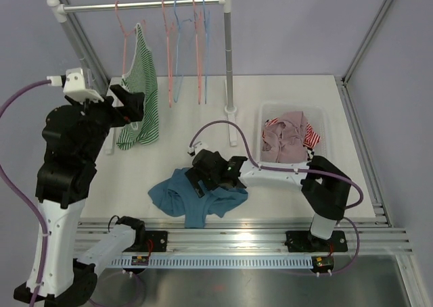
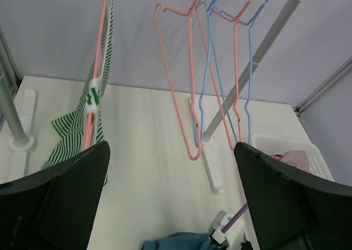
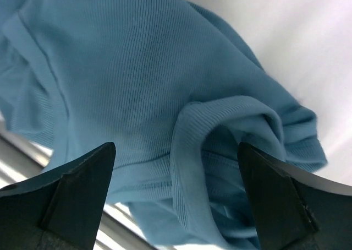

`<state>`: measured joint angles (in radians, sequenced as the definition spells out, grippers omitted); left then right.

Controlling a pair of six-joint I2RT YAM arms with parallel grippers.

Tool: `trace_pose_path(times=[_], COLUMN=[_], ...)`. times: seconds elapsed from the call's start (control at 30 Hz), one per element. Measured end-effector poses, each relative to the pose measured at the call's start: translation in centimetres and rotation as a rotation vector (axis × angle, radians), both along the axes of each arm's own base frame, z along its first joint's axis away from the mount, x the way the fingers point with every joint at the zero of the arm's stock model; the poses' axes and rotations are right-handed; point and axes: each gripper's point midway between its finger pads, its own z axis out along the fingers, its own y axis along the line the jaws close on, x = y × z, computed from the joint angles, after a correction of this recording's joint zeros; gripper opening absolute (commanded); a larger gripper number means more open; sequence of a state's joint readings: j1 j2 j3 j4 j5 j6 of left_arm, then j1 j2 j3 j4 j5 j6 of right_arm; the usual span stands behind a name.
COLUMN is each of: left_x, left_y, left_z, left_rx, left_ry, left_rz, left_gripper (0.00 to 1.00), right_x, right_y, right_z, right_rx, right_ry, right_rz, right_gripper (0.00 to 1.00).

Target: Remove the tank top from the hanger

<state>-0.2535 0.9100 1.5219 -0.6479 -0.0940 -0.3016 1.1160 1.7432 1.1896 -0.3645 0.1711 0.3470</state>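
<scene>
Two grippers, both with jaws spread wide and nothing between them. We see the left gripper (image 2: 173, 197) raised beside the green-striped tank top (image 1: 142, 94), which hangs on the pink hanger (image 2: 98, 57) at the left end of the rail (image 1: 142, 7). From the wrist view the top sits ahead and left of the gripper, outside the jaws. It looks apart, but the overhead view overlaps, so we can't tell. The right gripper (image 3: 176, 197) hovers low over a blue garment (image 3: 126, 79) on the table (image 1: 284, 97).
</scene>
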Motion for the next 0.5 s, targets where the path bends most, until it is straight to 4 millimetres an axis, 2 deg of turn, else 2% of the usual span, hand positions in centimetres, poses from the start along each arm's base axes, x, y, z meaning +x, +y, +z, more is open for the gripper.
trace_pose_path(times=[0.1, 0.2, 0.27, 0.3, 0.33, 0.37, 0.43, 0.47, 0.5], left_x=[-1.4, -1.6, -1.7, -1.8, -1.8, -1.9, -2.2, -2.4, -2.5], left_y=[0.6, 1.0, 1.3, 1.4, 1.6, 1.8, 2.3, 2.7, 3.0], left_z=[-2.9, -6.0, -8.1, -8.9, -9.7, -10.5, -12.2, -13.0, -13.8], left_rx=[0.007, 0.030, 0.054, 0.065, 0.078, 0.091, 0.116, 0.127, 0.134], left_ry=[0.037, 0.089, 0.136, 0.154, 0.168, 0.180, 0.199, 0.205, 0.215], left_rz=[0.014, 0.031, 0.043, 0.047, 0.052, 0.057, 0.078, 0.093, 0.104], left_gripper=[0.99, 0.99, 0.99, 0.99, 0.99, 0.99, 0.99, 0.99, 0.99], right_x=[-0.2, -0.4, -0.4, -0.2, 0.0, 0.0, 0.2, 0.4, 0.5], right_y=[0.5, 0.4, 0.3, 0.5, 0.7, 0.8, 1.0, 1.0, 1.0], right_z=[-2.3, -4.4, -5.6, -5.4, -5.4, -5.6, -5.6, -5.6, -5.5], right_rx=[-0.074, -0.140, -0.166, -0.165, -0.168, -0.166, -0.162, -0.163, -0.165], right_ry=[-0.017, -0.027, -0.029, -0.040, -0.049, -0.051, -0.066, -0.073, -0.078], right_rz=[0.011, 0.011, 0.000, -0.004, -0.009, -0.011, -0.021, -0.024, -0.022], right_gripper=[0.99, 0.99, 0.87, 0.77, 0.61, 0.36, 0.19, 0.00, 0.00])
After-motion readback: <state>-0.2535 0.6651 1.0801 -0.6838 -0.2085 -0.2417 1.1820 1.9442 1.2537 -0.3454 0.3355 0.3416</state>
